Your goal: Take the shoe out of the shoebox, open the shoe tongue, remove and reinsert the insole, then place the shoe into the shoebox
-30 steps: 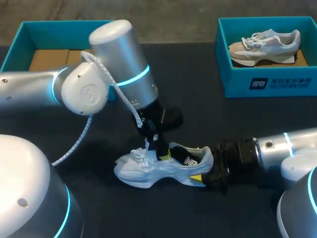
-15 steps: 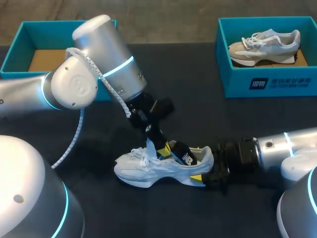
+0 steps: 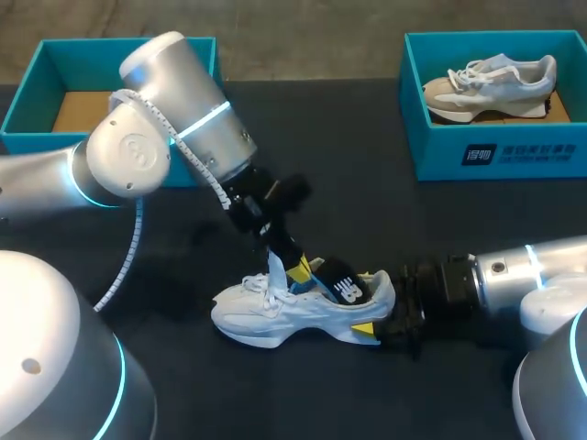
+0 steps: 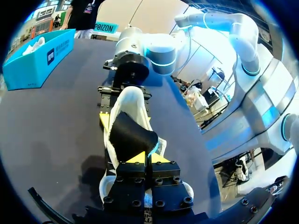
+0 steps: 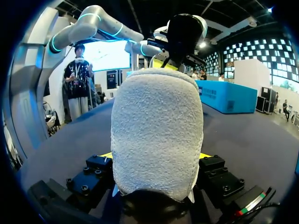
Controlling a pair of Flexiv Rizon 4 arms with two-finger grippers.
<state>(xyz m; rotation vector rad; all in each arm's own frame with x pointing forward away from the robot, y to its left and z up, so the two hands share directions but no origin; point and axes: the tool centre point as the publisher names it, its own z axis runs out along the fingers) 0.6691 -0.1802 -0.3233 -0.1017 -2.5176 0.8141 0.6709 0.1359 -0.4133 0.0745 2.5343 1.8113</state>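
Note:
A white shoe (image 3: 261, 316) lies on its sole on the black table, toe toward my left. My left gripper (image 3: 300, 272) comes down over the shoe's opening and is shut on the black insole (image 3: 342, 287), which sticks partly up out of the shoe. In the left wrist view the insole (image 4: 131, 136) curls up from the shoe (image 4: 132, 98) to the closed yellow tips of the left gripper (image 4: 147, 157). My right gripper (image 3: 378, 325) holds the shoe by the heel. In the right wrist view the heel (image 5: 156, 130) fills the gap between the right gripper's (image 5: 156, 156) fingers.
A teal shoebox (image 3: 500, 154) at the back right holds a second pale shoe (image 3: 491, 81). Another teal shoebox (image 3: 27, 92) with a cardboard floor stands at the back left, partly behind my left arm.
My left arm has swung back toward the left, and the black insole has come farther up out of the shoe. The right arm and the shoe have stayed put.

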